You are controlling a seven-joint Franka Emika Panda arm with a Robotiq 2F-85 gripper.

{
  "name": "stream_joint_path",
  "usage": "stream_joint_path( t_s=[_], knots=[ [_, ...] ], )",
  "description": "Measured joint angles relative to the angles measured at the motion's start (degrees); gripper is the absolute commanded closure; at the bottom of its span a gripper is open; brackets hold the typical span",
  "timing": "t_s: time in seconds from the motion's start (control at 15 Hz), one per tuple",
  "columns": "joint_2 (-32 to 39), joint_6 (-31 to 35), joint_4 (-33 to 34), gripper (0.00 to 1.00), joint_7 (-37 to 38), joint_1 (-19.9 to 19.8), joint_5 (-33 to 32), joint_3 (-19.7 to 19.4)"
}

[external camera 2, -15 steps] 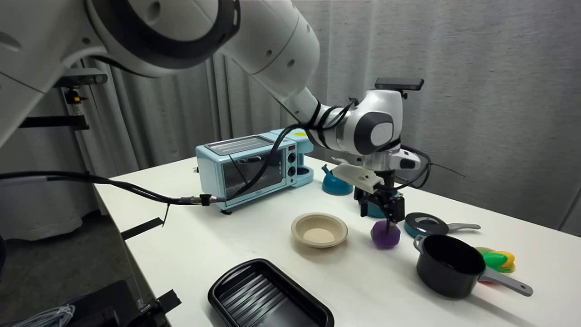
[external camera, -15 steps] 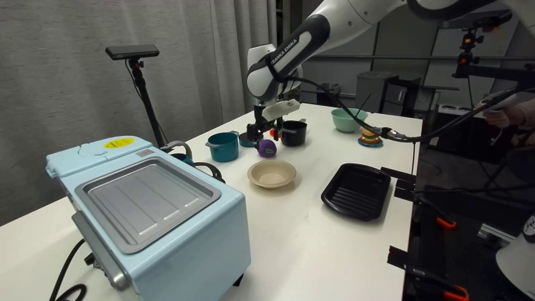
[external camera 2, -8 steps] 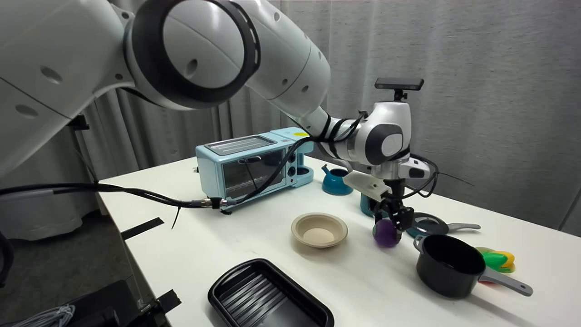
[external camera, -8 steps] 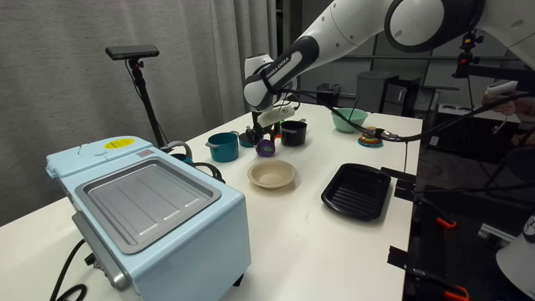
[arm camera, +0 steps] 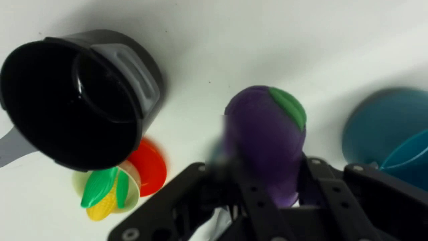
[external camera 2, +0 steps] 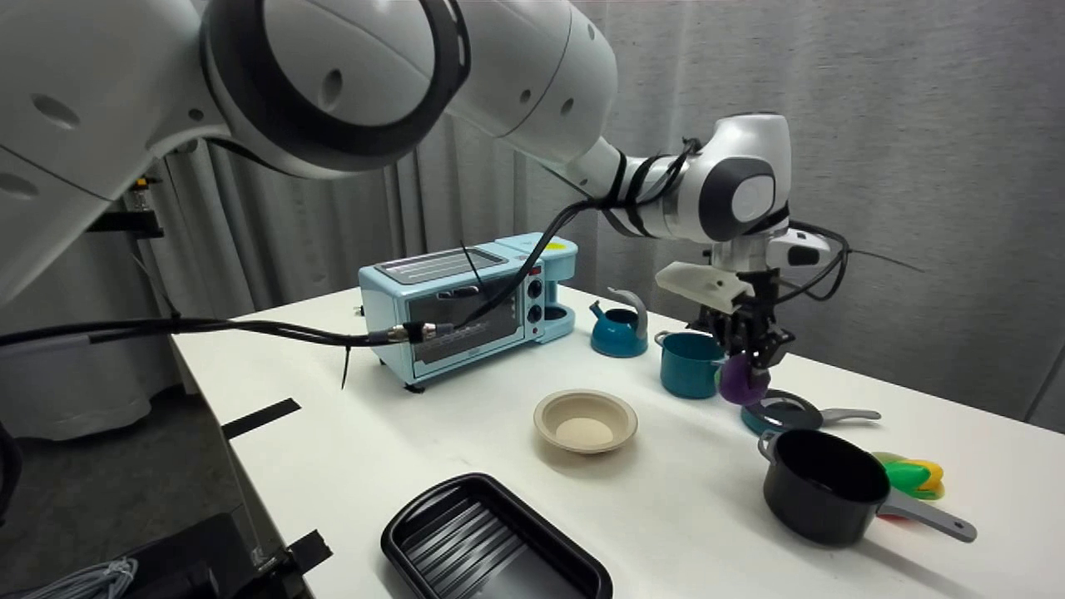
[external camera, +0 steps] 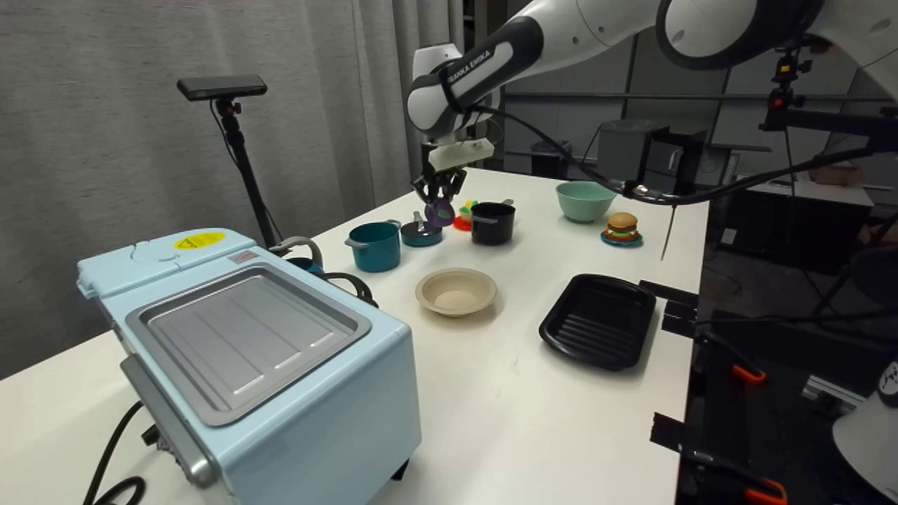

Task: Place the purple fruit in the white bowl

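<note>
The purple fruit [arm camera: 264, 117], round with a green leaf patch, is pinched between the fingers of my gripper [arm camera: 267, 160], which is shut on it. In both exterior views the fruit [external camera: 440, 212] [external camera 2: 739, 381] hangs above the table, close to the teal pot and the lidded pan. My fingers cover part of its sides, and the left one is blurred in the wrist view. The white bowl [external camera: 456, 301] [external camera 2: 585, 431] rests upright on the table with nothing in it, apart from the fruit and lower than it. It is out of the wrist view.
A black pot [external camera 2: 824, 491] stands by the toy corn [arm camera: 105, 197]. Near the fruit are the teal pot [external camera: 375, 245] and lidded pan [external camera 2: 782, 412]. A black ridged tray [external camera: 600, 322], green bowl [external camera: 586, 201], burger [external camera: 621, 228] and blue oven [external camera 2: 466, 299] stand farther off.
The fruit was on the table with my gripper reaching down to it. The jaws have closed around it, and gripper and fruit have risen together, shifting away from the white bowl.
</note>
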Motion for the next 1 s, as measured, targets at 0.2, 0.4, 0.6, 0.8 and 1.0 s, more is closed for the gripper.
stream_joint_path(
  t_s=[0.2, 0.4, 0.6, 0.8, 1.0],
  knots=[
    [-4.3, -0.5, -0.4, 0.96, -1.8, -0.6, 0.7, 0.9],
    [-8.5, -0.5, -1.6, 0.94, -4.8, -0.8, 1.5, 2.4],
    [-12.7, -0.5, -4.6, 0.94, -9.0, -1.0, 2.3, 4.0],
    [-16.7, -0.3, -10.7, 0.94, -13.5, -0.9, 2.8, 6.4],
    [-19.7, 1.7, -18.1, 0.94, -17.6, -0.4, 3.0, 8.9]
  ],
)
